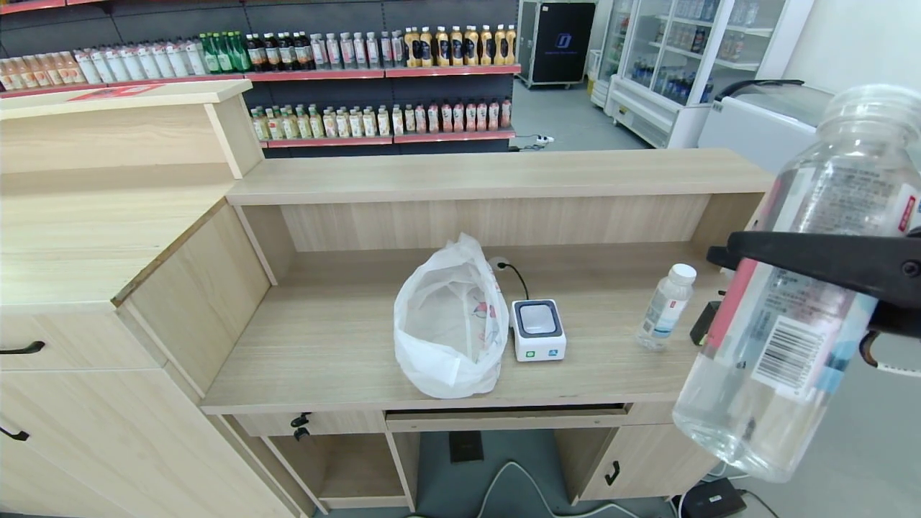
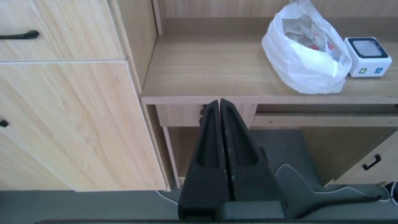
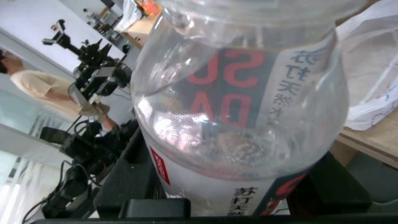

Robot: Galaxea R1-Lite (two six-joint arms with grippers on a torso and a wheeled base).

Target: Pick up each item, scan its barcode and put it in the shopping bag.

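Head view: the right gripper [image 1: 806, 267] is raised close to the camera. Its black fingers are clamped across the labelled middle of a clear plastic bottle [image 1: 791, 302]. The bottle is tilted, with one end rising above the fingers and the other, rounded end hanging below them. A barcode [image 1: 788, 352] on the white part of the label faces the camera, just below the front finger.

Beyond and below these fingers is a pale wooden counter [image 1: 324, 345]. The thing on it nearest the fingers is a second bottle [image 1: 665, 308], small, clear and white-capped, standing upright. A small dark object [image 1: 704, 322] sits just beside it, partly hidden behind the held bottle. Farther from the fingers, towards the robot's left, is a white box-shaped scanner [image 1: 538, 329] with a glass top, and a black cable [image 1: 516, 277] runs from it to the back wall. A white plastic shopping bag [image 1: 450, 327] lies against the scanner's far side, well apart from the fingers, with its mouth open to the front. Shelves of bottled drinks [image 1: 381, 50] line the wall behind the counter.

Left wrist view: the left gripper [image 2: 219, 102] has its two black fingers pressed flat together with nothing between them. The fingertips point at the counter's front edge from below. The bag and the scanner sit up on the counter beyond the fingertips, well apart from them.

Right wrist view: the held bottle is wedged between the dark fingers and shows red and dark lettering. An edge of the bag lies on the counter past it.
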